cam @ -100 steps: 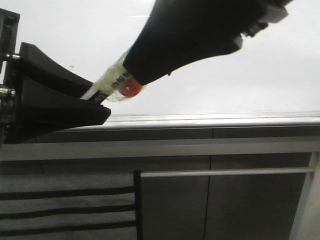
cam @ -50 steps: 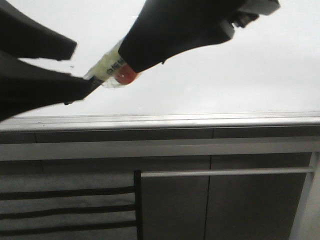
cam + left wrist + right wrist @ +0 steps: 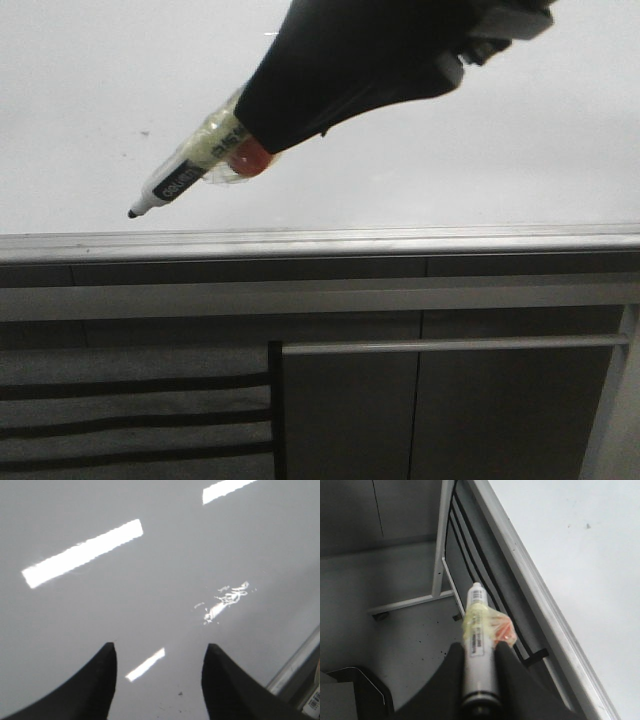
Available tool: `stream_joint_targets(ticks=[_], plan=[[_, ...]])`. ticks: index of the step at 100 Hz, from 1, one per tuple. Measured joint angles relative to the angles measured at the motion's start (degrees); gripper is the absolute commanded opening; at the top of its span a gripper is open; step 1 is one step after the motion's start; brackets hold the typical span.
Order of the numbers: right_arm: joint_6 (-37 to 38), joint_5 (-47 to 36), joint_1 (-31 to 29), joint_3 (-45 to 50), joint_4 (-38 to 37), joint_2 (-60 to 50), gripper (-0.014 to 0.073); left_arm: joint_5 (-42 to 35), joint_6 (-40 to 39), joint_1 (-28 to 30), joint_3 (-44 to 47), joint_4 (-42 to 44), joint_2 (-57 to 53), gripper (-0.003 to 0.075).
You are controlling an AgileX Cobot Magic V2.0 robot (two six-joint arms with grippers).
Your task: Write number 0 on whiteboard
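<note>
Right tool [image 3: 479, 677] is clamped on the marker [image 3: 190, 175], its dark tip hanging just above the whiteboard [image 3: 480, 150] near the silver edge rail [image 3: 400, 240], though whether tip meets board is too close to call. Left tool [image 3: 157, 680] shows only in its wrist view, fingers spread wide with nothing between them, over the glossy board. No drawn 0 can be made out, just a small dark speck [image 3: 145, 133]

Two black tapered fingers [image 3: 95, 685] of the left gripper [image 3: 159, 680] stand spread apart over the glossy white whiteboard [image 3: 150, 580].
</note>
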Motion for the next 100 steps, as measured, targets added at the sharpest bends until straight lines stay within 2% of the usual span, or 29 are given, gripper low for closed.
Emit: stream_joint_targets(ticks=[13,40,55,75,83,100], plan=[[0.0,-0.9,0.0,0.0,0.0,0.0,-0.0069,4.2,-0.1,0.0,-0.1,-1.0,-6.1,-0.0021],[0.0,-9.5,0.0,0.0,0.0,0.0,-0.0069,16.4,-2.1,0.0,-0.3,-1.7,-10.3,-0.0020],[0.0,-11.9,0.0,0.0,0.0,0.0,-0.0069,18.7,-10.0,0.1,-1.8,2.2,-10.3,-0.0020],[0.0,-14.4,0.3,0.0,0.0,1.5,-0.0069,31.0,-22.8,1.9,-2.3,9.8,-10.3,-0.0020],[0.0,-15.5,0.3,0.0,0.0,2.3,-0.0069,30.3,-25.8,2.1,-2.3,10.6,-10.3,-0.0020],[0.0,-18.0,0.3,0.0,0.1,6.5,-0.0069,22.9,-27.1,2.1,-2.3,13.6,-10.3,-0.0020]])
